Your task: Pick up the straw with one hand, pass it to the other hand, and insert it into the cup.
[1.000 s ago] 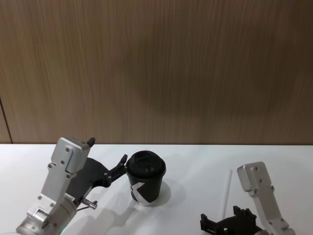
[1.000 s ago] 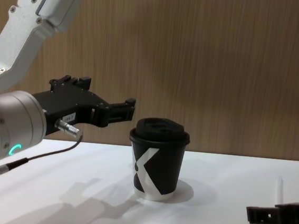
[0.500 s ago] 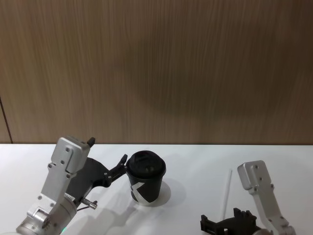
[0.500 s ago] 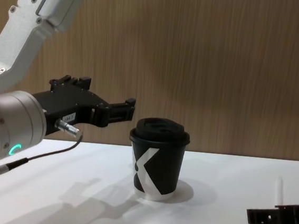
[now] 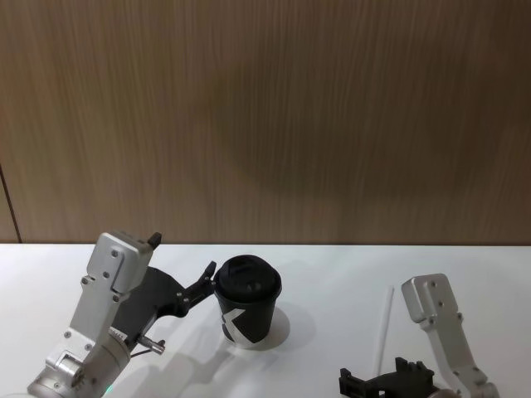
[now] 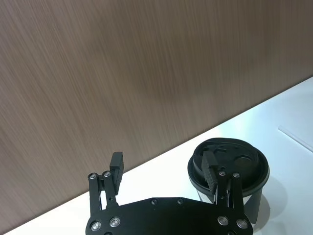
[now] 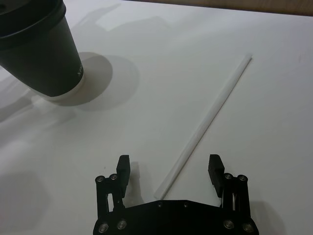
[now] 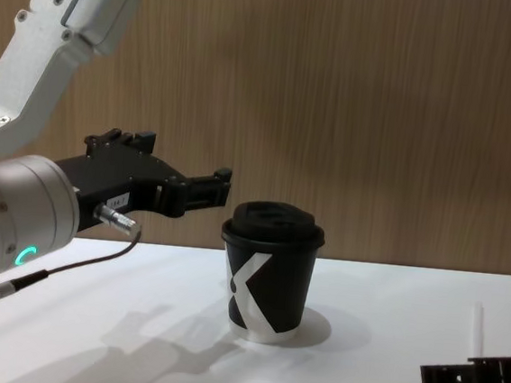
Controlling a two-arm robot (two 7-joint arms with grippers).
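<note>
**Right gripper astride the near end of the straw, grasp not yet made**

The straw (image 5: pixel 383 330) lies flat on the white worktop (image 5: pixel 332 274), on its right side and well apart from the cup (image 5: pixel 247 303), which stands upright with its lid on near the middle. The straw's long axis runs front to back, away from the robot, with only a slight slant.

The right gripper (image 7: pixel 168 164) is much the nearer of the two. It hangs low over the worktop with its jaws wide apart. In the right wrist view the near tip of the straw sits between the two fingers, a little closer to one than the other, and the rest of the straw runs forward and out past the fingertips. The jaws would therefore close across the straw rather than along it, which is the line-up a pinch needs. They cover only the very end, so the grip would probably be safer a little further along. Whether the fingertips touch the worktop cannot be told.

The left gripper (image 5: pixel 187 265) hovers at lid height just left of the cup, jaws also apart and holding nothing. One finger is close beside the lid's rim; contact cannot be made out.
</note>
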